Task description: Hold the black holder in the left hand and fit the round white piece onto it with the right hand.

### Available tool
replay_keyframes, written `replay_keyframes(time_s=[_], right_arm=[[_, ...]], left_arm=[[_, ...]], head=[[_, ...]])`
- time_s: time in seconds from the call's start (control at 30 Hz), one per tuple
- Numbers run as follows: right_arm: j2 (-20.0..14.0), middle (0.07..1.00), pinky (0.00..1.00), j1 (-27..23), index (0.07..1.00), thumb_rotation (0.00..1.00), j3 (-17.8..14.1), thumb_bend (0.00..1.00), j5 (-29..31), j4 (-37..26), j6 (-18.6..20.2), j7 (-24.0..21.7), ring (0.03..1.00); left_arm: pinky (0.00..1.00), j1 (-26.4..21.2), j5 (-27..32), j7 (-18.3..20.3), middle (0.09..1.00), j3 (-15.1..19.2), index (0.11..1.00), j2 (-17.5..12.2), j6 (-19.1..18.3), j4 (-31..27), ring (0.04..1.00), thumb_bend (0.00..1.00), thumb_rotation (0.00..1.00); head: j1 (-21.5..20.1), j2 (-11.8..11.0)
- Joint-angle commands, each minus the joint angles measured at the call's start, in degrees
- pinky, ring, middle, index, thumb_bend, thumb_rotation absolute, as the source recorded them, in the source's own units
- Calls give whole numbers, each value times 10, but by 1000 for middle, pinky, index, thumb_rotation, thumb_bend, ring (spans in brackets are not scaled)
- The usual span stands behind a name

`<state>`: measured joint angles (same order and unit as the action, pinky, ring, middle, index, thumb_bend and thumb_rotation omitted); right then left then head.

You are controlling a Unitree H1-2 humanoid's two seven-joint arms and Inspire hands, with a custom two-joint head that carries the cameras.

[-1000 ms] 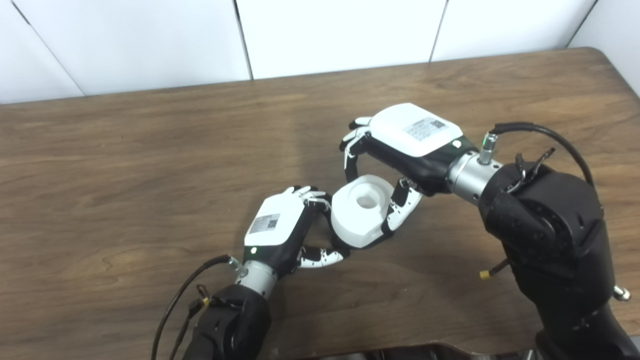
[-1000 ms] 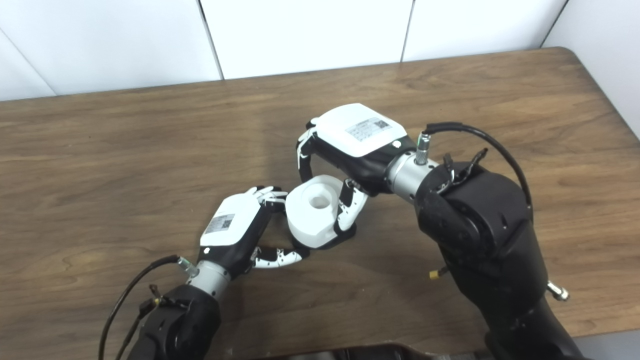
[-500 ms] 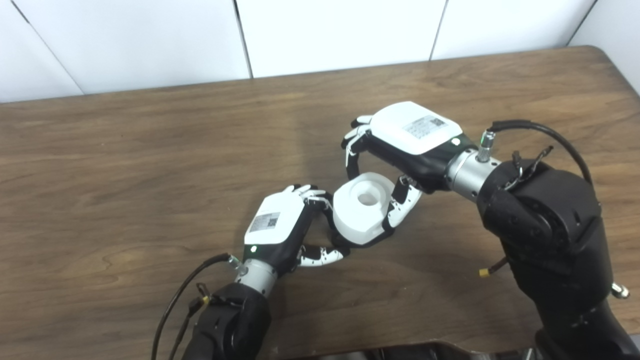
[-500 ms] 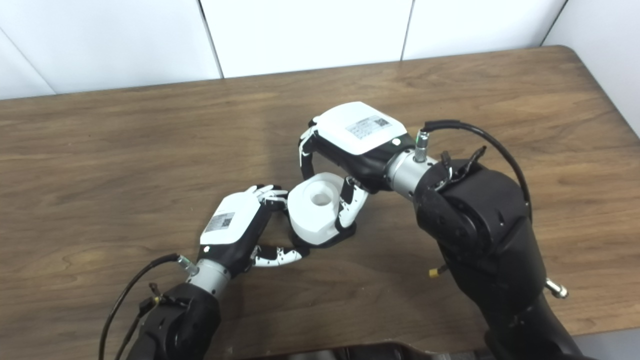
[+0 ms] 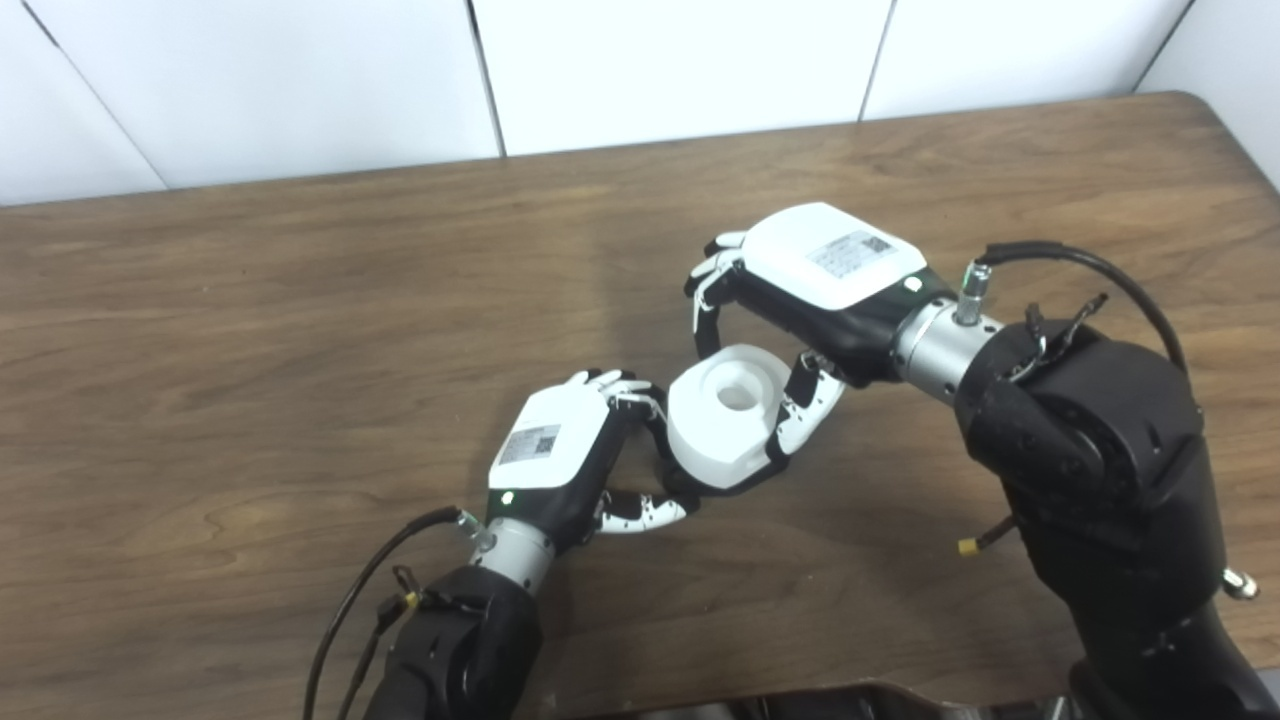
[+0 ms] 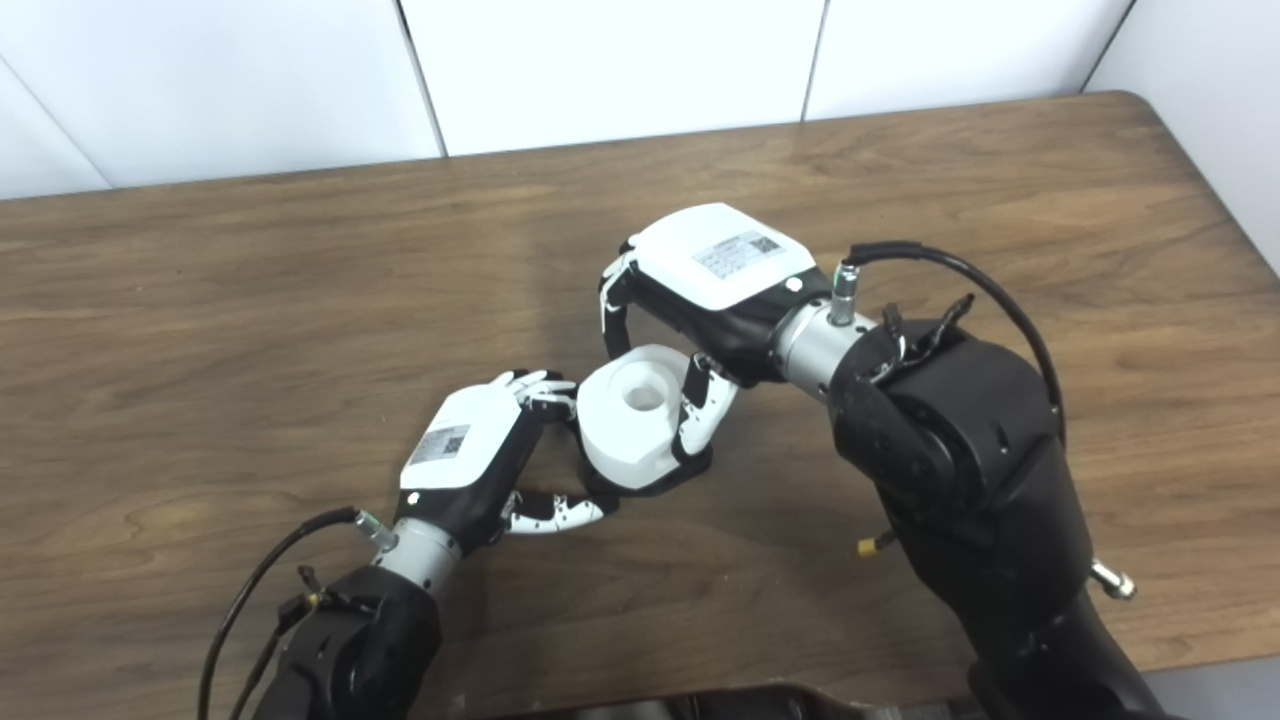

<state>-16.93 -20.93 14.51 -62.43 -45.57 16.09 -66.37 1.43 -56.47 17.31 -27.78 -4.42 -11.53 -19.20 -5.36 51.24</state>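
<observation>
The round white piece (image 5: 725, 412), with a hole in its top, sits over the black holder (image 5: 742, 484), of which only a dark rim shows beneath it at the table's middle. My right hand (image 5: 800, 290) arches over the piece from the right, fingers on its far side and thumb on its near right side, shut on it. My left hand (image 5: 570, 455) reaches in from the lower left, its fingers and thumb curled around the holder's left base under the white piece.
The brown wooden table (image 5: 300, 330) spreads wide to the left and back. White wall panels (image 5: 650, 60) stand behind its far edge. Cables loop off both wrists, and the bulky right forearm (image 5: 1100, 470) fills the lower right.
The right hand and the white piece have shifted very slightly up and to the right. The left hand has stayed put.
</observation>
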Motion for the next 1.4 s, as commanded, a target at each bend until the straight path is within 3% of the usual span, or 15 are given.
replay_keyframes(time_s=[0.0, 1.37], right_arm=[[1, 819, 793, -5, 482, 136, -5, 526, -5, -7, -18, 2, 909], [19, 825, 802, 15, 483, 135, -15, 525, -6, -1, -35, 5, 920]], left_arm=[[944, -6, -3, 6, 808, -3, 486, 4, 2, -17, 890, 517, 56], [954, -7, -6, 12, 809, -4, 486, 7, -4, -22, 893, 517, 56]], head=[[-1, 1], [-1, 5]])
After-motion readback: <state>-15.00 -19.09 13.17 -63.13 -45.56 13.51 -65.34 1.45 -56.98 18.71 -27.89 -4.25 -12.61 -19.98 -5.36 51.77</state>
